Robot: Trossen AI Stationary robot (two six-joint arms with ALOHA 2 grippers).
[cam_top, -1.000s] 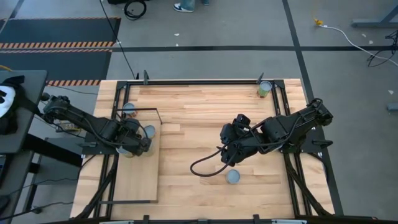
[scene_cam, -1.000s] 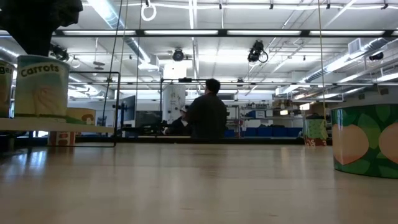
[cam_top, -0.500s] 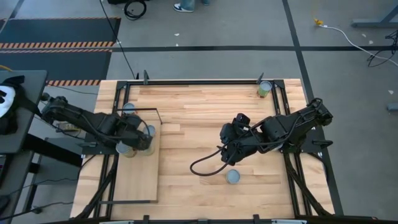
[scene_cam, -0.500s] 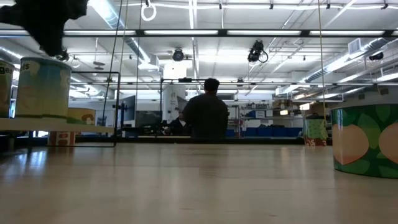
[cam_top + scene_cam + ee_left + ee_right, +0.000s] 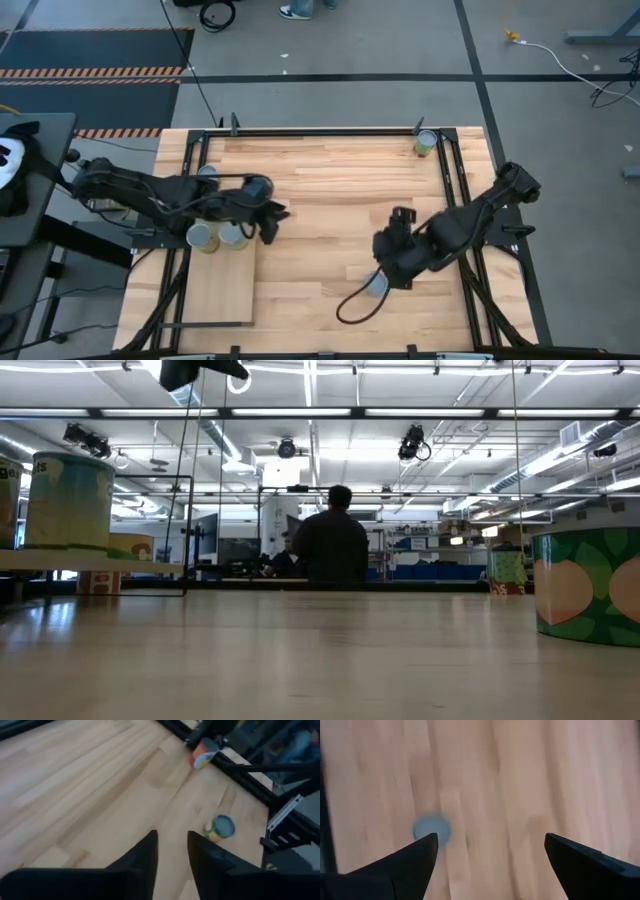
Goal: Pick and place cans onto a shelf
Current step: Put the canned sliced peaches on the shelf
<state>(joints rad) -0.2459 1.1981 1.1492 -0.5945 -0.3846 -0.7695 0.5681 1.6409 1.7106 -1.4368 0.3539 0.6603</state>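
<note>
The shelf (image 5: 222,285) is a light-wood board with a black frame at the table's left. Two cans (image 5: 203,237) (image 5: 233,236) stand upright on it; in the low view pale cans show on the raised board. My left gripper (image 5: 270,212) (image 5: 172,855) hangs over the tabletop just right of the shelf, fingers a little apart, empty. A can with a pale-blue top (image 5: 375,285) (image 5: 431,829) stands on the table near the front. My right gripper (image 5: 385,268) (image 5: 490,845) is wide open high above and to one side of it, touching nothing.
A green can (image 5: 427,142) stands at the table's far right corner beside the black frame. Another can (image 5: 207,172) shows at the shelf's far end. A black cable (image 5: 350,305) loops below my right arm. A person (image 5: 332,545) sits in the room beyond the table.
My left gripper has come off the can on the shelf, risen, and gone toward the table's right, past the shelf's edge; the can stays upright on the board. My right gripper has gone toward the table's near edge, nearer the pale-blue-topped can.
</note>
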